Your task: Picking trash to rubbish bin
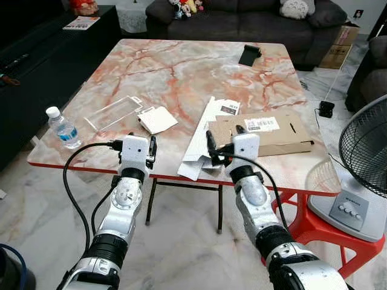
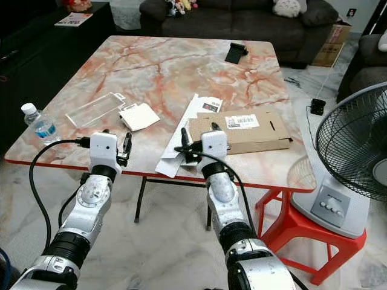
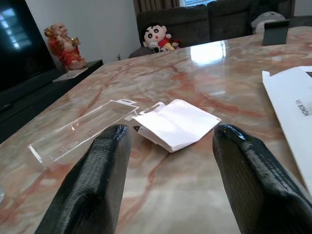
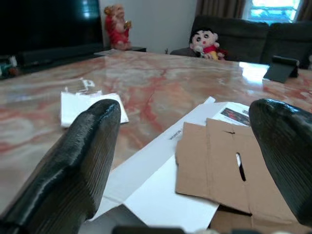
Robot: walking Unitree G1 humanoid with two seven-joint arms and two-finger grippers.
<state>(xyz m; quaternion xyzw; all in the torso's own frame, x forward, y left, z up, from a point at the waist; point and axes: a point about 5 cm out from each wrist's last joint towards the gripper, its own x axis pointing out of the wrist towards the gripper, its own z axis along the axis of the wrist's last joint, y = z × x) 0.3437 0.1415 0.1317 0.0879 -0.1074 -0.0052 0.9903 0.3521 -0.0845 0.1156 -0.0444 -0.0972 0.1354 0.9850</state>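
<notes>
Both grippers hover at the near edge of the marble table [image 1: 181,66], both open and holding nothing. My left gripper [image 1: 143,145] points at a white folded paper bag [image 3: 175,123] and a clear plastic package [image 1: 113,113] lying just beyond it. My right gripper [image 1: 225,140] sits over the near end of a long white paper sheet [image 1: 207,134]. A flattened brown cardboard box [image 1: 269,133] with a white label lies partly on that sheet. In the right wrist view the cardboard [image 4: 229,161] lies between the fingers [image 4: 92,141], close below them.
A small water bottle [image 1: 62,128] stands at the table's near left corner. A black stand [image 1: 249,54] sits at the far right. A floor fan [image 1: 366,163] and a red stool [image 1: 320,232] are to the right. A dark sofa [image 1: 242,18] is behind and a black cabinet [image 1: 36,66] on the left.
</notes>
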